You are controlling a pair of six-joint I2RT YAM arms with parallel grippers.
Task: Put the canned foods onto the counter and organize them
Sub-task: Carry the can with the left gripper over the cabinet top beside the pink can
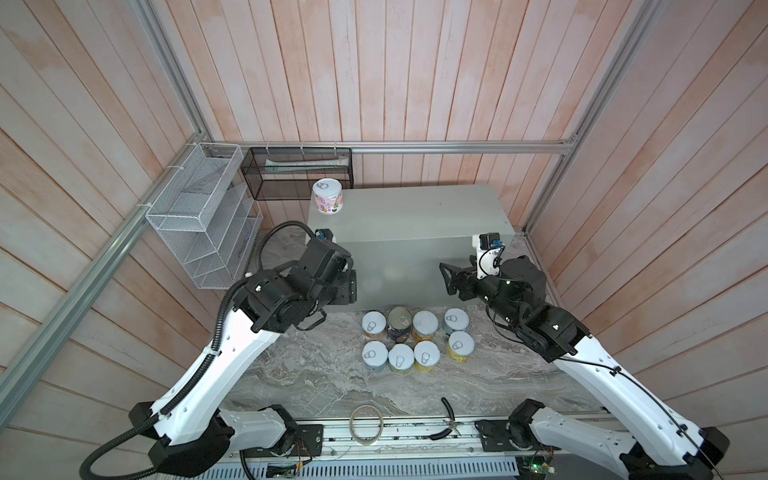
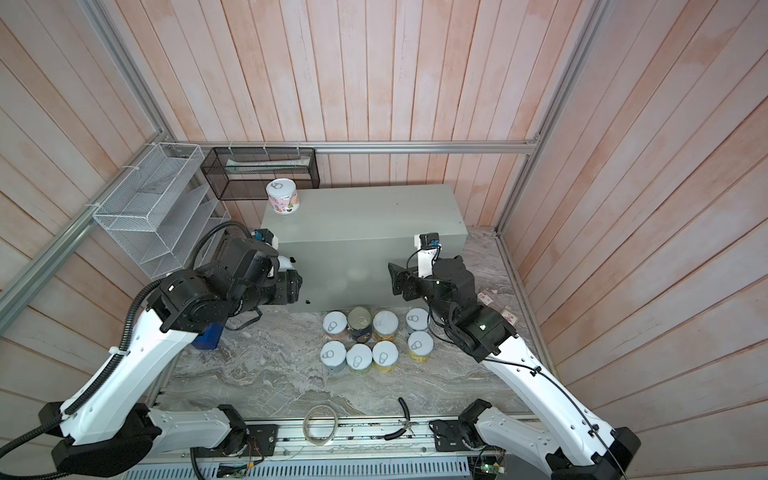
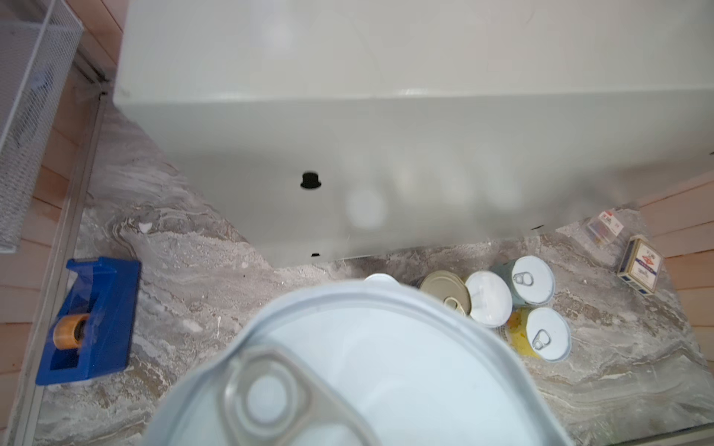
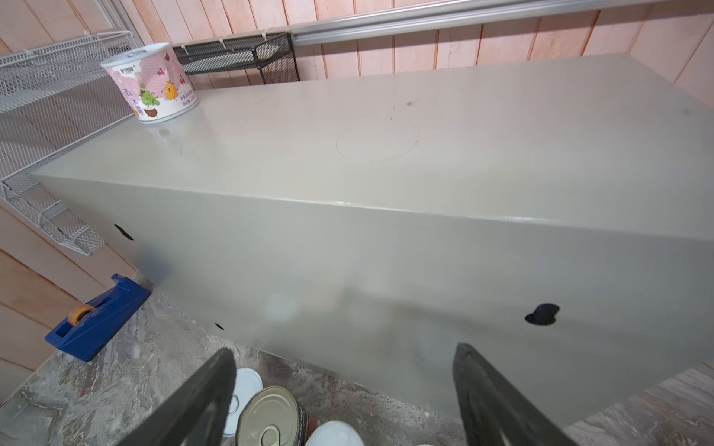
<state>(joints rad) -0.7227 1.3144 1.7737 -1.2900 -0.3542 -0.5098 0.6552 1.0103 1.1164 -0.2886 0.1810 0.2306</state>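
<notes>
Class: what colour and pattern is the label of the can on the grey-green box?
The can is pale pink with cartoon fruit, clearest in the right wrist view.

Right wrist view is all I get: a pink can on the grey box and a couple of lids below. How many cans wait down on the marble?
Observer: Eight cans stand on the marble in two rows of four, just in front of the counter.
Operator: And what is the other arm up to?
Observer: The left gripper is shut on a white-lidded can, held above the marble by the counter's left end.
Operator: Anything else lying about that I miss?
Observer: A tape ring and black pliers lie at the marble's near edge.
</notes>
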